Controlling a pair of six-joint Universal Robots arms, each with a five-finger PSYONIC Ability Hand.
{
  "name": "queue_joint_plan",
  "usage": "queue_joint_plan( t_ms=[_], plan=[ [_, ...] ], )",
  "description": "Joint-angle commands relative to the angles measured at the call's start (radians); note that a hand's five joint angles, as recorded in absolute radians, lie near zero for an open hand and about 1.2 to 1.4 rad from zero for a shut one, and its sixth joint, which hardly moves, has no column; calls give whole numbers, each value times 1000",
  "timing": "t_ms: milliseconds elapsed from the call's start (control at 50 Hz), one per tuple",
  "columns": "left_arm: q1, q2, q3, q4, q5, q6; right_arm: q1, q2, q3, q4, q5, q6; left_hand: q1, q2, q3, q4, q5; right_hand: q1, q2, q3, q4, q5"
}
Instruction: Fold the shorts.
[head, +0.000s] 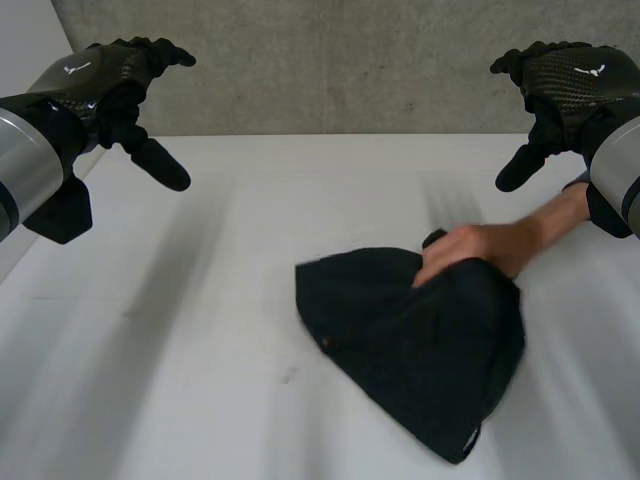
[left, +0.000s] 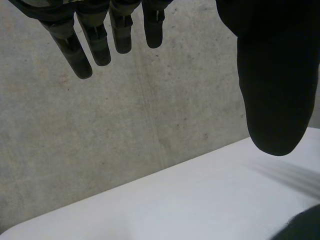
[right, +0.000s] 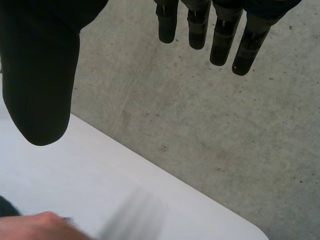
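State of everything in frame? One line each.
shorts: bunched in a heap on the table, not folded
person's hand: on the shorts' far edge, fingers curled into the cloth
left hand: open, raised above the table, holding nothing
right hand: open, raised above the table, holding nothing
table: white, bears the shorts

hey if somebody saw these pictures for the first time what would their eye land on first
First, the crumpled black shorts on the white table, right of the middle, with a person's hand reaching in from the right onto their far edge. Next, the robot's left hand and right hand, both open and raised above the table's far corners, touching nothing.
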Motion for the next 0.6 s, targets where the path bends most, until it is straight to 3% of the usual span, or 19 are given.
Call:
queue_joint_plan(
  t_ms=[20, 600],
  plan=[
    [-1, 8, -16, 33, -2, 1, 0, 0, 0, 0, -1, 0, -17, -28, -42, -33, -42, 37, -36, -40, -61, -65],
    [-8, 0, -23, 38, 0, 6, 2, 9, 15, -18, -4, -23, -17, -28, -42, -33, -42, 37, -36, -40, -61, -65]
  ],
)
